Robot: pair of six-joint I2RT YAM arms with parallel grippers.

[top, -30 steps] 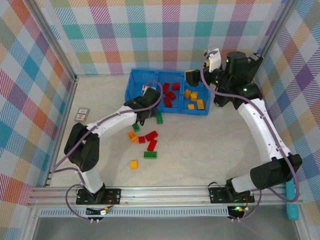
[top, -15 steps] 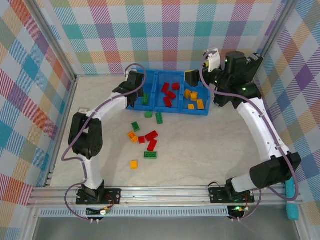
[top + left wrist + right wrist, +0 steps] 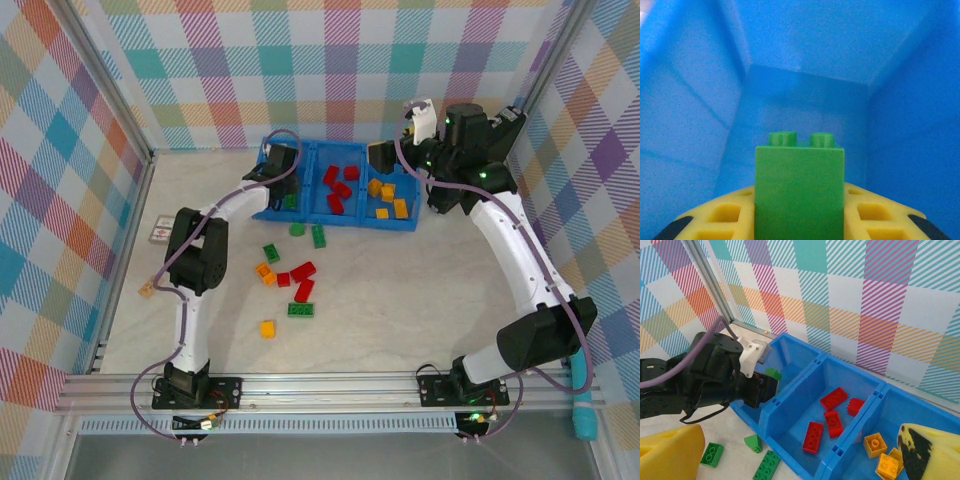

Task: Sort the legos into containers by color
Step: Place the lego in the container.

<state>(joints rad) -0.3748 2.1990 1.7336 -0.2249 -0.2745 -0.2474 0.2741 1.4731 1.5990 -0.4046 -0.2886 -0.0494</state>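
- The left gripper [image 3: 764, 384] is clamping a green brick [image 3: 799, 192] by its flat sides, down in the left compartment [image 3: 805, 45] of the blue bin [image 3: 262, 203]
- The right gripper [image 3: 384, 154] is hanging over the orange compartment [image 3: 408, 222], fingers [image 3: 670, 455] spread, holding nothing
- More legos [image 3: 303, 270] are lying loose on the table [image 3: 420, 290] before the bin
- They are looking light, stiff and slick; pinching across the smooth side walls seems best, though some may be snapped together

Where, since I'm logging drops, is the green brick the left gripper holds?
Left wrist view: the green brick is clamped in the left gripper, over the bin's left compartment.
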